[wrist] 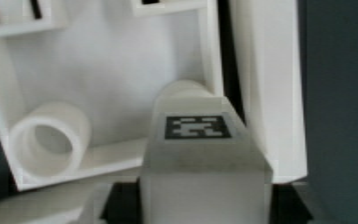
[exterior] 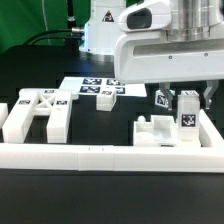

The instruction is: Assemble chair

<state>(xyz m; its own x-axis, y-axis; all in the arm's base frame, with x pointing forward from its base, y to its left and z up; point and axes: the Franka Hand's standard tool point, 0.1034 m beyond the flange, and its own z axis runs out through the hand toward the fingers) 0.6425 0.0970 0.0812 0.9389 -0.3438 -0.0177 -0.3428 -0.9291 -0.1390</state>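
- Black worktop (exterior: 110, 200) is carrying white chair parts (exterior: 40, 112).
- My hand (exterior: 187, 97) is gripping a tagged leg (exterior: 187, 113) upright at a walled panel (exterior: 150, 136), near the rail (exterior: 100, 156).

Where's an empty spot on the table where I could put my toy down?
The bare black table between the H-shaped part and the tray-like part is free, bordered by the marker board farther back and the rail nearer the camera. It is crowded on the exterior view's right: the gripper holds a leg there.
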